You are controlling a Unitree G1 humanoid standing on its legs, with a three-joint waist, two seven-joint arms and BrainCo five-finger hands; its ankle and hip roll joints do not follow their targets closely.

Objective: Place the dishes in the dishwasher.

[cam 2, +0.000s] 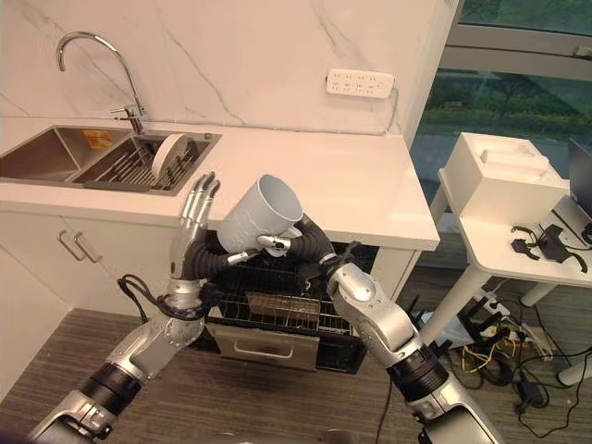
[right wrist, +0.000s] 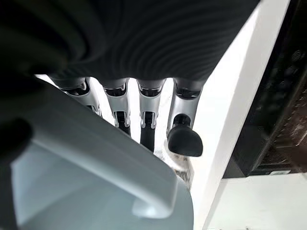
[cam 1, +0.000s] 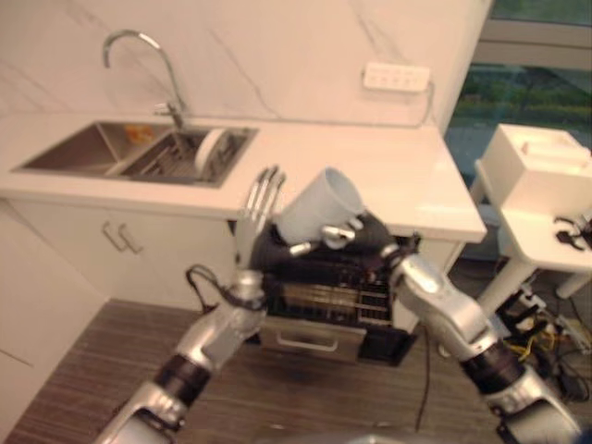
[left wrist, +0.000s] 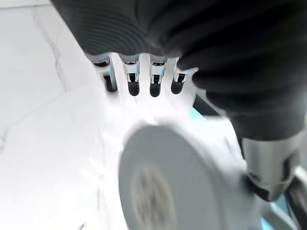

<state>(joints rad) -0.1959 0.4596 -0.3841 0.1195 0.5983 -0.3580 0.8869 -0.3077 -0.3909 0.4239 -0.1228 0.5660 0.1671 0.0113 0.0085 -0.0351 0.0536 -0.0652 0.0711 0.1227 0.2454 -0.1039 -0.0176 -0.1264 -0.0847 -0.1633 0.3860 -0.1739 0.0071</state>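
Holding mug (cam 2: 260,214) w/ right hand (cam 2: 298,242) above dishwasher rack (cam 2: 277,301).

Mug (cam 2: 259,215) in the right hand (cam 2: 294,242), dishwasher rack (cam 2: 287,310) below that hand, left hand (cam 2: 194,222) just left of it, sink (cam 2: 102,157) with plate (cam 2: 168,154) behind and left, countertop (cam 2: 342,185) behind both hands.

The left arm rises from seven o'clock, its forearm angled toward one o'clock; the left hand (cam 2: 192,222) stands upright with straight fingers pointing to twelve. The right arm enters from five o'clock and reaches toward ten; the right hand (cam 2: 294,242) has its fingers (right wrist: 146,125) and thumb curled around a pale mug (cam 2: 260,215), held tilted.
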